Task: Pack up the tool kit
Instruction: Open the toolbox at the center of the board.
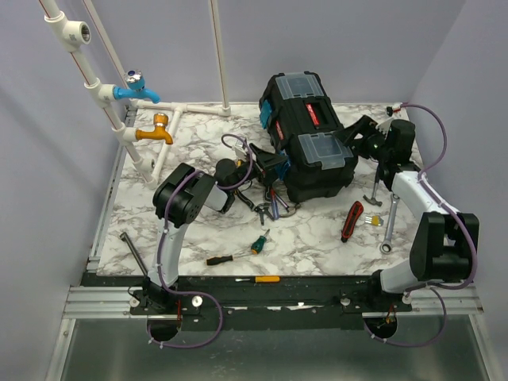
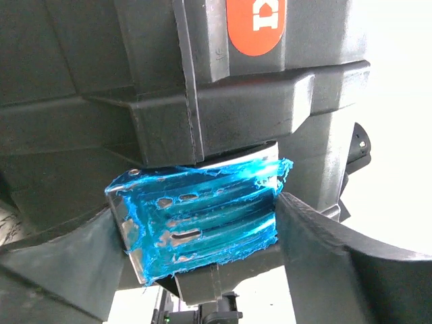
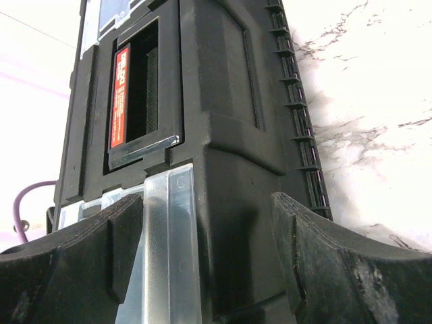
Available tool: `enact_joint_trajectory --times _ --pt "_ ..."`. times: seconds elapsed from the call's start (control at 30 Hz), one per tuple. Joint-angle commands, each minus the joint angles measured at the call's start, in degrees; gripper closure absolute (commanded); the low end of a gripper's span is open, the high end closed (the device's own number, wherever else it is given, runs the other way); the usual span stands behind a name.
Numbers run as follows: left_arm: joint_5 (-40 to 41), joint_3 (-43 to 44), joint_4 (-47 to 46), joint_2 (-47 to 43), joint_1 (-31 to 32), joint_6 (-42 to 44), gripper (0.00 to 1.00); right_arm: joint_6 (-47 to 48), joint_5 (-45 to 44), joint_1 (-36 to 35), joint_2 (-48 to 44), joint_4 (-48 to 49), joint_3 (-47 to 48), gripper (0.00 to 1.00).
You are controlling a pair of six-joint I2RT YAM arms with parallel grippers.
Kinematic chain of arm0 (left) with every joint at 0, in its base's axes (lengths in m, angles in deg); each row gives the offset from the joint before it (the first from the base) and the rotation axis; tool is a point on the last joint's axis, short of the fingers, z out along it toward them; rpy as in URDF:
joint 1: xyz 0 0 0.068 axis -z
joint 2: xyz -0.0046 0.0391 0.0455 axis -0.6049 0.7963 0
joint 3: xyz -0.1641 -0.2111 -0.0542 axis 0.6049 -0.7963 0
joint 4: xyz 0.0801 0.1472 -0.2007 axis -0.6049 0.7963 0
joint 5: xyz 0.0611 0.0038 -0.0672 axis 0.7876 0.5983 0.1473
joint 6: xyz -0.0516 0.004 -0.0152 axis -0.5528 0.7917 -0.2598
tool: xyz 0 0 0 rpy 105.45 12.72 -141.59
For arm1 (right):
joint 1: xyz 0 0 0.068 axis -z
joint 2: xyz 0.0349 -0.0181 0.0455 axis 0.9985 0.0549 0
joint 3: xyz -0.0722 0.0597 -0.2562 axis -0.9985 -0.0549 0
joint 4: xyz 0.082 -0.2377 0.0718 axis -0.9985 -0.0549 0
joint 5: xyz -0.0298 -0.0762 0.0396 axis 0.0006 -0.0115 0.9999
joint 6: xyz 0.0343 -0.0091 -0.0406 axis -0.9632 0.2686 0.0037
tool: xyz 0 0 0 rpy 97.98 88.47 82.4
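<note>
Matte left hand, ridged teal latch — blocky toolbox

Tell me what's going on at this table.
Two robot arms are working on a closed black toolbox that stands on the marble table. The left gripper has its fingers on either side of a teal latch on the box. The right gripper straddles the box from the other side. The right one is not squeezing yet, and I cannot tell whether the left one is squeezing. Pliers, a wrench and a green screwdriver lie loose on the table in front of the box.
</note>
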Motion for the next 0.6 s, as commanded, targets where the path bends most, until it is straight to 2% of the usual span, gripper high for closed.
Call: enact_joint_trajectory --times 0.0,0.17,0.23,0.3,0.33,0.37,0.57 --pt "0.68 2.59 -5.93 0.15 1.20 -3.13 0.31 0.42 3.74 -2.15 5.24 -9.08 -4.57 0.21" --pt "0.28 2.06 -2.62 -3.45 1.20 0.67 0.53 1.69 1.67 -2.18 4.02 -10.21 -4.66 0.22" --pt "0.29 2.55 -2.35 -3.72 1.19 1.20 0.68 1.85 1.91 -2.19 3.82 -10.24 -4.61 0.24" --pt "0.72 3.30 -2.43 -3.28 1.28 0.34 0.89 2.00 2.01 -2.20 3.80 -10.19 -4.64 0.24" --pt "0.48 3.95 -1.66 -3.12 1.28 -0.13 0.96 2.16 1.86 -2.15 3.79 -10.30 -4.56 0.24" --pt "0.26 4.48 -0.87 -2.95 1.29 -0.20 1.00 2.31 1.63 -2.13 3.74 -10.45 -4.56 0.24" --pt "0.33 6.42 0.45 -2.08 1.70 0.06 1.00 3.12 0.50 -2.60 3.90 -10.76 -4.44 0.24"
